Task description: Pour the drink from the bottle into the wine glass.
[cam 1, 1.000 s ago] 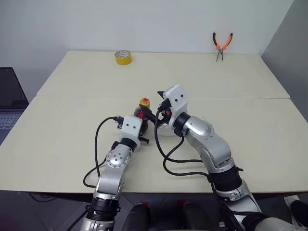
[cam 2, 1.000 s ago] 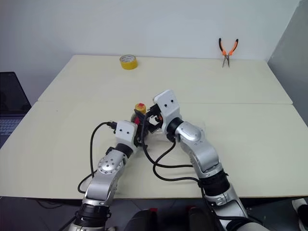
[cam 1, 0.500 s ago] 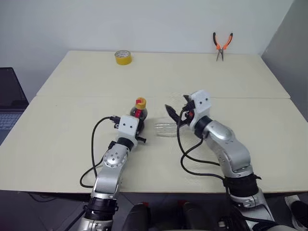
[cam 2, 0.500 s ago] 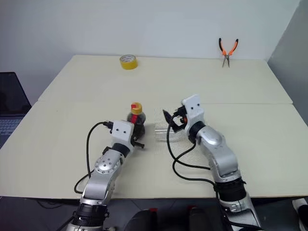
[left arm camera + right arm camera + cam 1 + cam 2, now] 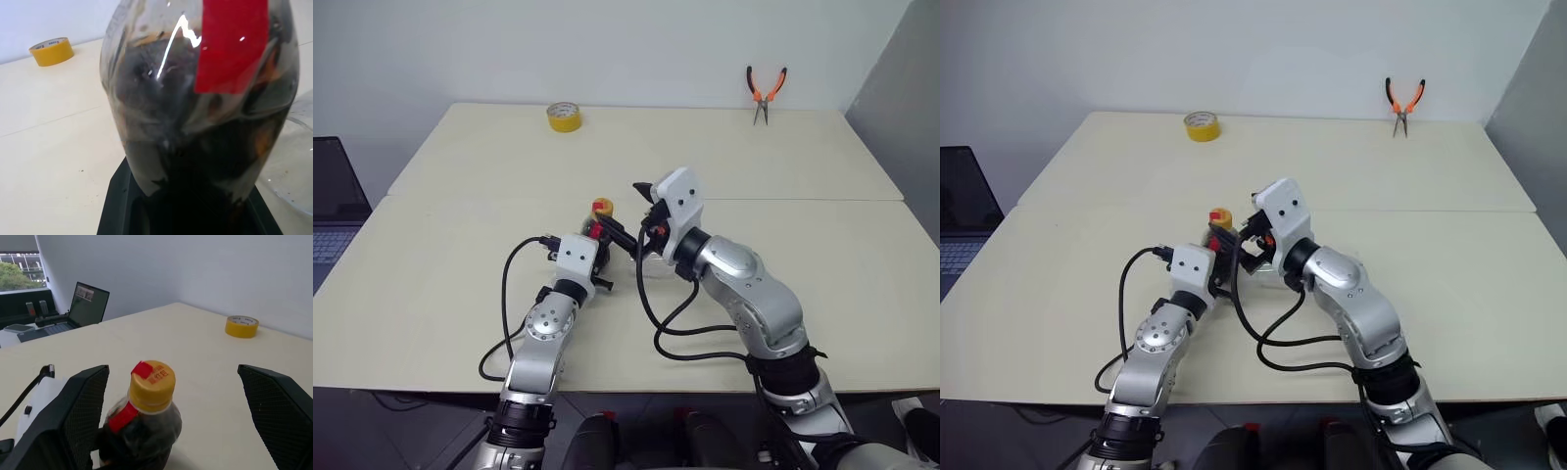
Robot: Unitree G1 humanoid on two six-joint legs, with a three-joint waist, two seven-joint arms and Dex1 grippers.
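The bottle [image 5: 598,227] stands upright on the table near its middle, full of the dark drink [image 5: 195,147], with a red label and a yellow cap [image 5: 151,379]. My left gripper [image 5: 593,243] is shut on the bottle's round body from the near side. My right gripper [image 5: 172,371] is open and level with the cap, one finger [image 5: 83,406] on each side and apart from it. The wine glass [image 5: 293,161] stands just right of the bottle, mostly hidden behind my right arm in the eye views.
A yellow tape roll [image 5: 564,117] lies at the table's far left. Orange pliers [image 5: 765,90] lean on the wall at the table's far right. A laptop [image 5: 331,206] sits off the table's left edge. My right arm's cables [image 5: 666,313] loop over the near table.
Half a second ago my right gripper stood off to the right of the glass; it has swung back left to straddle the bottle's cap. My left gripper and the bottle kept still.
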